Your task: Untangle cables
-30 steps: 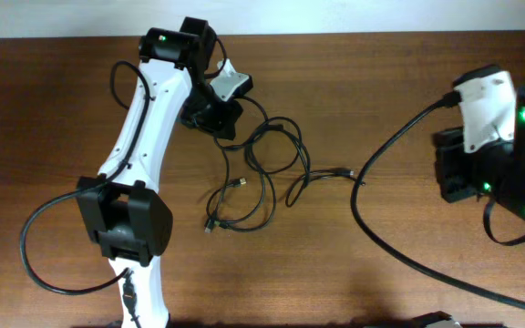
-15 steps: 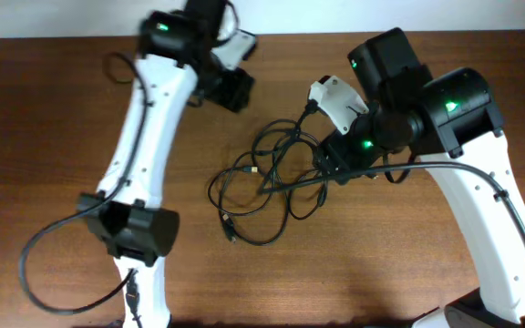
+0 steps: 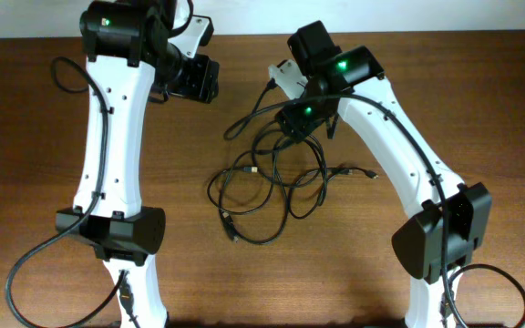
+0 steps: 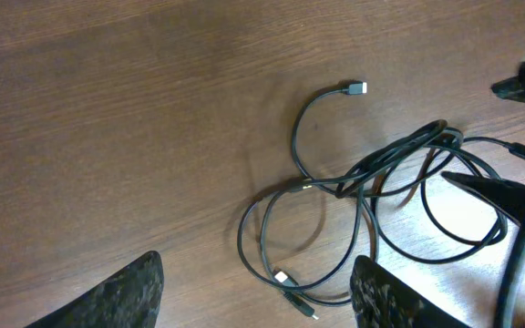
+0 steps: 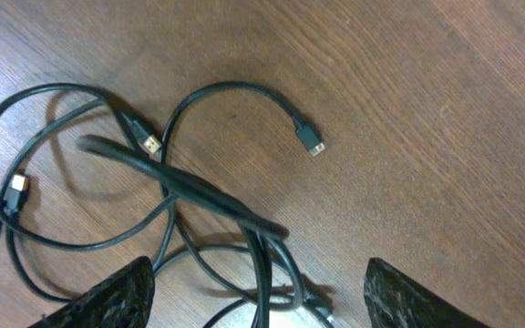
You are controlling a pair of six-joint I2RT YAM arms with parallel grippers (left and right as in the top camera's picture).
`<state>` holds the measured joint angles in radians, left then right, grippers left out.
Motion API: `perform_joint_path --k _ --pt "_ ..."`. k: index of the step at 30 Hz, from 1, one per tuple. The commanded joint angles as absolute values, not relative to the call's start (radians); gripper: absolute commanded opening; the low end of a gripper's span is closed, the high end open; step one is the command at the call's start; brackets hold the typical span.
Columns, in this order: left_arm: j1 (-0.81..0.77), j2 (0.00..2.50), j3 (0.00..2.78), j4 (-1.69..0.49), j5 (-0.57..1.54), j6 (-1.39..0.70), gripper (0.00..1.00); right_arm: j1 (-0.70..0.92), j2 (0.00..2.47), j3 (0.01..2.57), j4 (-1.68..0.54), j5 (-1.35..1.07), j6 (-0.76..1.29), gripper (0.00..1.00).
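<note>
Hovering my left gripper [image 4: 253, 296], spread and empty, right gripper [image 5: 258, 296] wide apart above tangled cables [image 5: 203, 191], wooden table [image 3: 481, 109].

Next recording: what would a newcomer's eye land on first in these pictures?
The knot of thin black cables in the middle of the wooden table, loops crossing and small plug ends sticking out. Next, the white left arm and right arm flanking it: the right gripper hangs open just over the tangle's far edge, the left gripper, also open, off to its left.

Tangled cables [image 3: 281, 182] lie looped on the brown wooden table [image 3: 481, 109].
</note>
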<state>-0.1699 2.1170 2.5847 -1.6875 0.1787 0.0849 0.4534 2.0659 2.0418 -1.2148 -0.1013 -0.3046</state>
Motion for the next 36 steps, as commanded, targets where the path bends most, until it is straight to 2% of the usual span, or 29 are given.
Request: perform_joint_path --k 1,5,6,7,8,15,16,17,18,19,20,21,24,25,29,34,36 --pt "-0.177 2.085 2.601 -1.688 0.179 0.076 0.67 0.457 2.086 1.958 -1.191 -0.097 -0.363 0.75" --pt "-0.177 2.085 2.601 -1.688 0.179 0.076 0.67 0.457 2.086 1.809 -1.101 -0.101 -0.363 0.74" --pt "-0.177 2.085 2.601 -1.689 0.179 0.076 0.67 0.457 2.086 1.777 -1.091 -0.101 -0.363 0.57" --pt "-0.177 2.085 2.601 -1.689 0.179 0.076 0.67 0.457 2.086 1.77 -1.092 -0.101 -0.362 0.23" --pt "-0.177 2.085 2.601 -1.689 0.179 0.076 0.68 0.457 2.086 1.77 -1.092 -0.101 -0.358 0.04" --pt "-0.213 2.085 2.6 -1.689 0.179 0.078 0.71 0.458 2.045 1.829 -1.131 -0.215 -0.226 0.06" --pt "-0.221 2.085 2.6 -1.688 0.179 0.083 0.71 0.458 2.035 1.846 -1.141 -0.214 -0.227 0.28" --pt "-0.223 2.085 2.6 -1.688 0.179 0.083 0.72 0.458 2.03 1.856 -1.145 -0.214 -0.226 0.43" --pt "-0.223 2.085 2.6 -1.688 0.179 0.083 0.71 0.458 2.026 1.869 -1.15 -0.215 -0.226 0.46" --pt "-0.223 2.085 2.6 -1.688 0.179 0.083 0.71 0.458 2.026 1.88 -1.153 -0.215 -0.226 0.41" --pt "-0.223 2.085 2.6 -1.688 0.179 0.083 0.71 0.458 2.026 1.88 -1.154 -0.218 -0.226 0.22" --pt "-0.223 2.085 2.6 -1.688 0.179 0.083 0.71 0.458 2.026 1.88 -1.155 -0.222 -0.226 0.11" --pt "-0.223 2.085 2.6 -1.688 0.179 0.083 0.71 0.458 2.026 1.88 -1.155 -0.225 -0.227 0.11" --pt "-0.223 2.085 2.6 -1.688 0.179 0.083 0.71 0.458 2.026 1.88 -1.156 -0.225 -0.226 0.04" --pt "-0.226 2.085 2.597 -1.689 0.179 0.083 0.72 0.458 1.98 1.99 -1.231 -0.262 -0.096 0.04" --pt "-0.234 2.085 2.585 -1.689 0.179 0.083 0.72 0.474 1.899 2.486 -1.582 -0.264 -0.095 0.04" --pt "-0.252 2.085 2.563 -1.688 0.179 0.083 0.72 0.515 1.888 2.65 -1.647 -0.263 -0.095 0.04"
